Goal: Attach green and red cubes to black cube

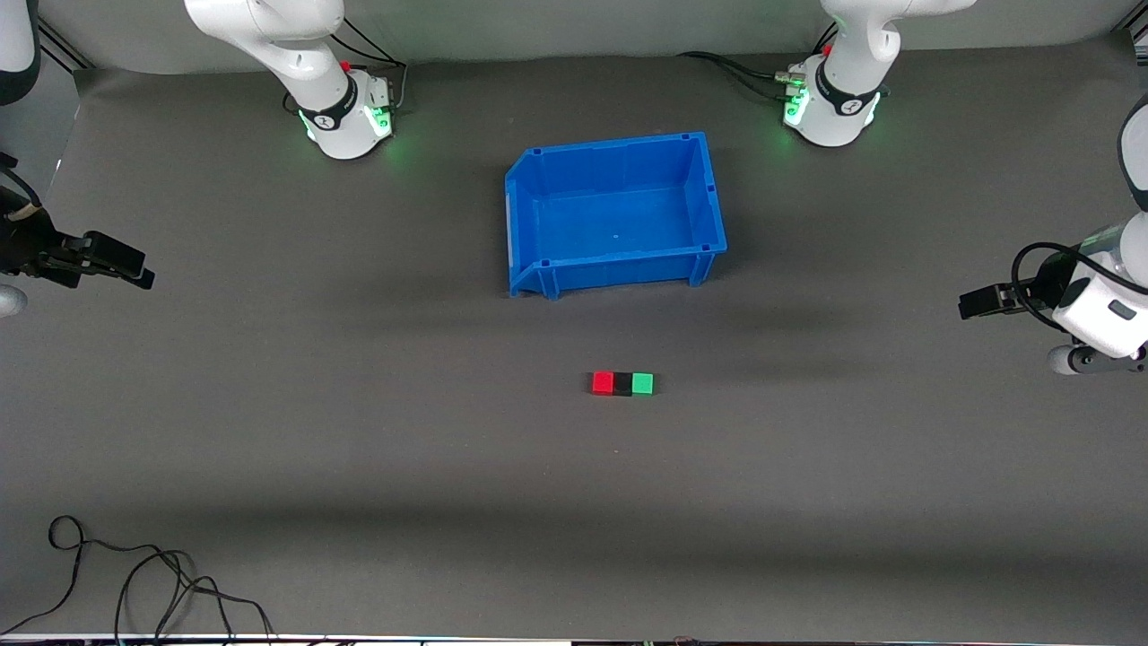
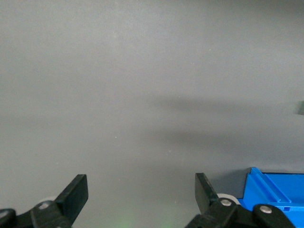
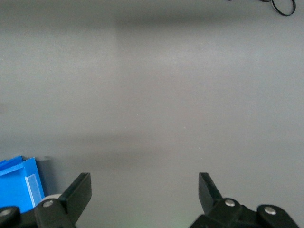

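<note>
Only the front view shows all three cubes: the red cube [image 1: 603,383], black cube [image 1: 623,384] and green cube [image 1: 643,384] sit in one row on the grey desk [image 1: 359,431], touching side to side with the black one in the middle, the red toward the right arm's end and the green toward the left arm's end. They lie nearer the front camera than the blue bin [image 1: 615,213]. The left wrist view catches just an edge of the green cube, the right one no cube; each shows bare desk plus a corner of the bin [image 2: 275,190] [image 3: 19,183].

Both arms wait at the desk's ends. The left gripper [image 2: 141,190] hangs over the desk at the left arm's end, its jaws spread wide with nothing between them. The right gripper [image 3: 145,190] hangs over the right arm's end, jaws likewise parted and empty. A loose black cable [image 1: 134,583] lies near the front edge.
</note>
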Motion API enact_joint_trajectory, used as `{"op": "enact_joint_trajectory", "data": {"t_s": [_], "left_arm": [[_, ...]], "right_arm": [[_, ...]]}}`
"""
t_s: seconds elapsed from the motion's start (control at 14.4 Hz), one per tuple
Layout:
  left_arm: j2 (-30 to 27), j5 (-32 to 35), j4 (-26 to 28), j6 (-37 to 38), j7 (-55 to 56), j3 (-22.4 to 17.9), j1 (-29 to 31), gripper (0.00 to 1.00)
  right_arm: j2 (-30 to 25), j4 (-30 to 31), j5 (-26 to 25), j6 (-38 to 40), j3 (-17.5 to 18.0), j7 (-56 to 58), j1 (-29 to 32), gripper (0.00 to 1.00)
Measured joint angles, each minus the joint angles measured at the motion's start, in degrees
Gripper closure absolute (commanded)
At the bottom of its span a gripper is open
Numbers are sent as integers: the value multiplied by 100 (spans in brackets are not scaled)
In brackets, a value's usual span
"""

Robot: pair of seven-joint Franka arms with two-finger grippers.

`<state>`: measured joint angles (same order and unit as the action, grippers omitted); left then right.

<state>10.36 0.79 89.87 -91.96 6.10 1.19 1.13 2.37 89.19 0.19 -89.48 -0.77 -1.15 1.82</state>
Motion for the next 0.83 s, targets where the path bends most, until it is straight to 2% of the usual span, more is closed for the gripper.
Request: {"op": "enact_joint_trajectory", "data": {"t_s": [0.21, 0.35, 0.83], "left_arm": [[-251, 0, 377, -540, -17, 16, -31, 0], [-443, 0, 580, -614, -27, 18, -50, 0], [-395, 0, 209, -397, -32, 4, -63, 0]], "right_arm": [[0, 8, 2, 0, 1, 0, -1, 0], [0, 8, 2, 0, 5, 0, -2, 0], [0, 7, 3, 0, 6, 0, -2, 0]]}}
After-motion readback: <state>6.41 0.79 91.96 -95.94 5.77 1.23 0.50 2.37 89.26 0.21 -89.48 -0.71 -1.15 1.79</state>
